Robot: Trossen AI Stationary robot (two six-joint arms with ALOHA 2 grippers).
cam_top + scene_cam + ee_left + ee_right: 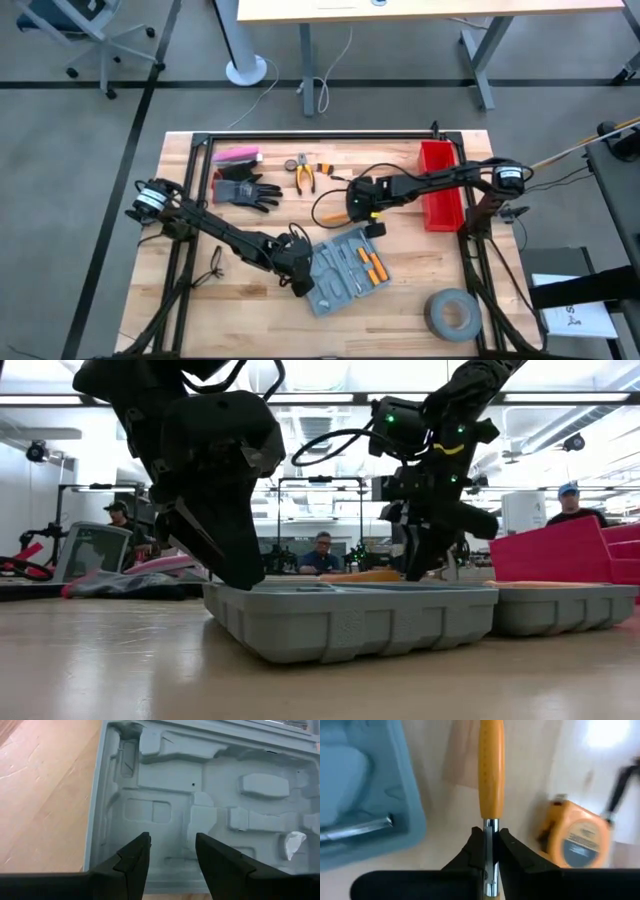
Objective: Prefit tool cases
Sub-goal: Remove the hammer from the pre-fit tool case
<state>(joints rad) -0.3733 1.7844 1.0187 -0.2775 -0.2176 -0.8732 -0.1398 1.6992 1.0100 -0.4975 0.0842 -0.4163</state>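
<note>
Tool case [345, 272]: open flat on table [250, 310].
Left tool [171, 851]: spread, over case's near edge.
Right tool [490, 842]: just beside case, pinching orange-handled screwdriver [490, 770] by its shaft.
Key relation: screwdriver's long axis along case edge; right arm nearer.

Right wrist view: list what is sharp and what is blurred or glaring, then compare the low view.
Right wrist view: the right gripper, shut on the orange-handled tool, is fairly sharp; the orange tape measure is blurred, with white glare at the corner above it. Low view: the tool case is clear, the arms are dark silhouettes against bright ceiling lights, and the tabletop shows a soft sheen.
</note>
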